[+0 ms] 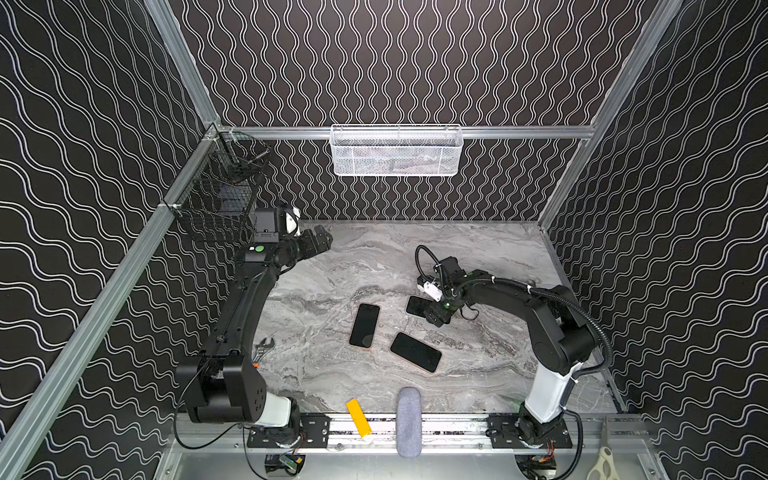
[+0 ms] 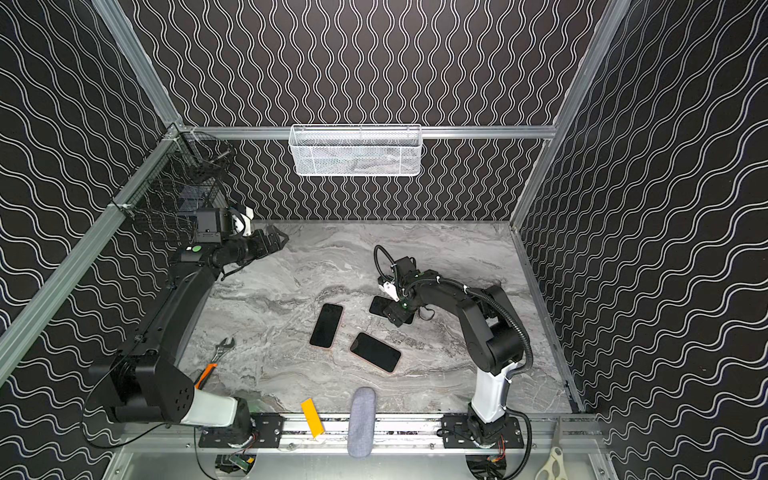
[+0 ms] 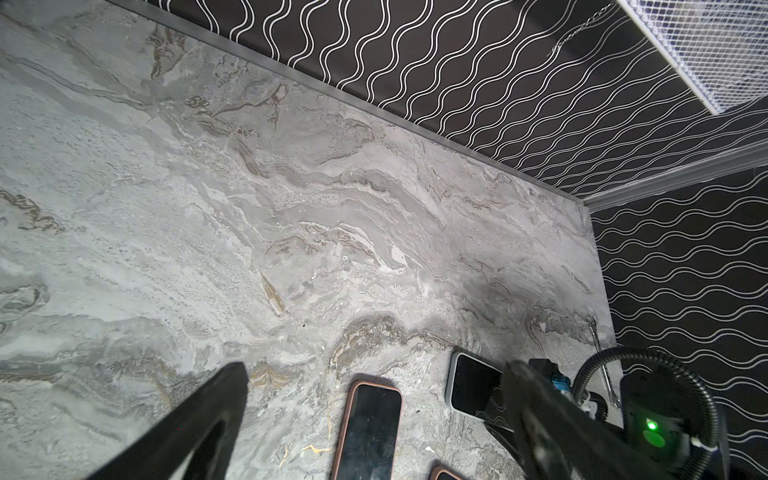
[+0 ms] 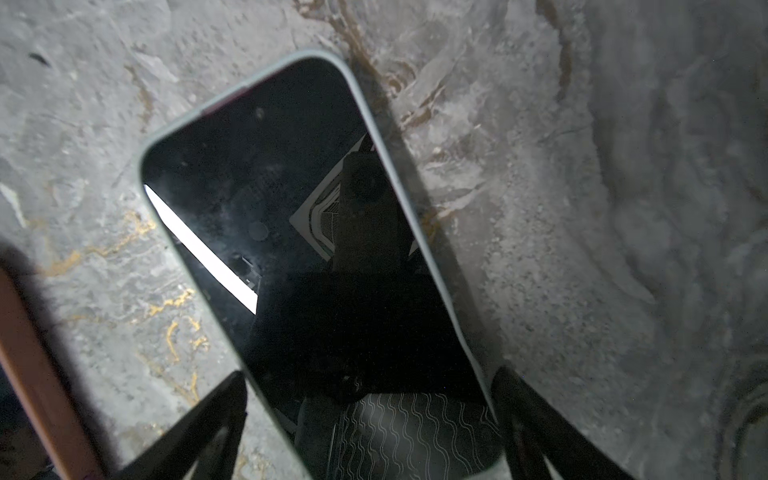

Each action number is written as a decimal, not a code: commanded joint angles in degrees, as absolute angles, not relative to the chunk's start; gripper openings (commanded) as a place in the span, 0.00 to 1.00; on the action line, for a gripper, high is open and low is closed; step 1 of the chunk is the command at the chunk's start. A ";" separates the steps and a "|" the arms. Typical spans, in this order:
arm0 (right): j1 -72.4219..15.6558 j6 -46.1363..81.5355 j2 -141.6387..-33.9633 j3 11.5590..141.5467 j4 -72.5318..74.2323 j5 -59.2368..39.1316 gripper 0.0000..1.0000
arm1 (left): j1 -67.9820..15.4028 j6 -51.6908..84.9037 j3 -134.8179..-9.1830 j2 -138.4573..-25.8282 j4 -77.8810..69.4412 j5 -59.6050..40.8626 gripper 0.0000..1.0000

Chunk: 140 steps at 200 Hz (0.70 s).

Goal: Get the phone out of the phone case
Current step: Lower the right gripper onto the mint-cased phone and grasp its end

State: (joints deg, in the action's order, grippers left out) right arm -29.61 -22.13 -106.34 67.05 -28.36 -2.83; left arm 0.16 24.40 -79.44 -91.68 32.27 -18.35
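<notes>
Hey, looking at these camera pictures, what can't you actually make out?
Right wrist view: whether the right gripper grips the light-cased phone; its fingers sit at the case's edges, contact unclear.
Both top views: one end of that phone, hidden under the gripper.
White basket: contents, blurred by its mesh, in both top views.
Scissors: handles cut off by the bottom edge of both top views.

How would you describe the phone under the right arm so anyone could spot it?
On the marble table, find the phone farthest back, partly beneath the right end effector. It is edged in pale grey, whereas the two nearer phones are edged in pink.
</notes>
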 commanded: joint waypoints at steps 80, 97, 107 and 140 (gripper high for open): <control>-29.97 -23.11 -110.37 69.67 -29.37 0.00 0.91 | 0.35 25.71 -79.12 -92.29 30.72 -19.43 0.99; -29.96 -22.86 -110.65 69.49 -29.96 -0.04 0.89 | 0.28 25.68 -79.06 -92.31 30.68 -19.39 0.99; -30.02 -22.64 -110.41 68.88 -29.84 0.11 0.88 | 0.31 25.74 -79.02 -92.27 30.65 -19.51 0.99; -30.31 -21.40 -109.14 67.17 -30.21 0.30 0.81 | 0.27 26.06 -78.93 -92.57 30.67 -19.91 0.99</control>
State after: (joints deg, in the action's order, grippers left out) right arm -29.98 -22.04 -109.08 68.49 -27.33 -2.11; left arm 0.21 25.52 -79.13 -92.03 32.25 -18.90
